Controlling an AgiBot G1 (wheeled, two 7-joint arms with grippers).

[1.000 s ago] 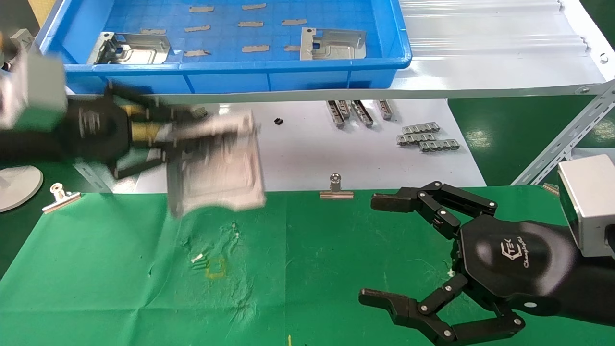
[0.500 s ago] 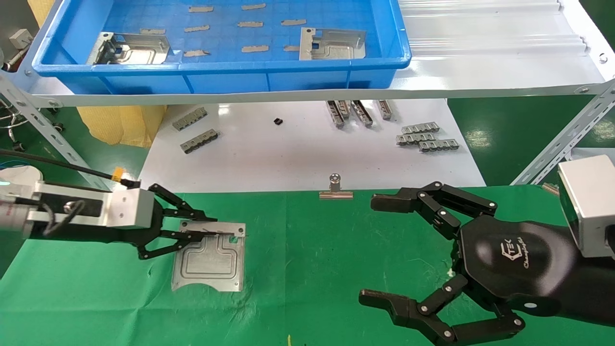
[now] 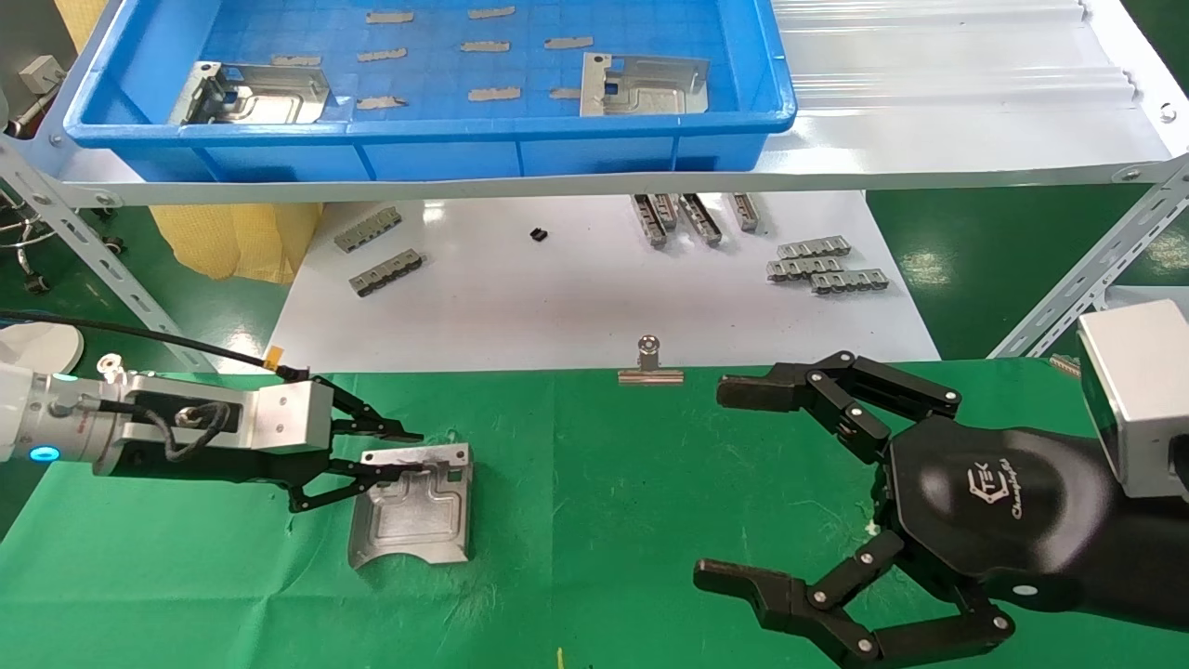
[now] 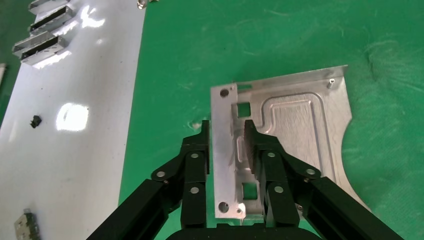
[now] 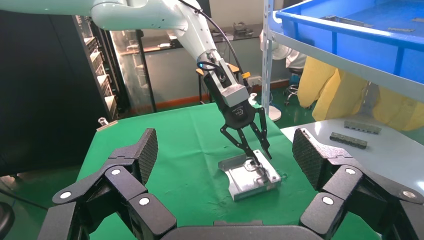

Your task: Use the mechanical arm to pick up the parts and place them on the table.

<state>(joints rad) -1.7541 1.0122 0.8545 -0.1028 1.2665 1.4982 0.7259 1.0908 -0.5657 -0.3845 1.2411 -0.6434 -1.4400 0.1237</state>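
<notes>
A silver stamped part point(image 3: 413, 516) lies on the green cloth table point(image 3: 594, 483) at the left, its upturned edge toward the white board. My left gripper point(image 3: 413, 451) is low over that edge, its fingers slightly apart on either side of it. In the left wrist view the part point(image 4: 300, 125) lies flat beyond the left gripper point(image 4: 226, 132), with a gap at one pad. The right wrist view shows the part point(image 5: 247, 177) under the left gripper point(image 5: 259, 156). My right gripper point(image 3: 720, 481) hovers wide open and empty over the cloth at the right. Two more parts point(image 3: 255, 93) point(image 3: 641, 84) lie in the blue bin point(image 3: 446, 130).
A glossy white board point(image 3: 576, 288) behind the cloth carries grey toothed strips point(image 3: 827, 265) point(image 3: 376, 251). A binder clip point(image 3: 650, 362) holds the cloth's far edge. The bin stands on a white shelf with slanted metal braces point(image 3: 1087, 279) at both sides.
My left gripper swung the part down from near the bin onto the green cloth. Its fingers have since parted a little and the part has shifted slightly. The right arm has not moved.
</notes>
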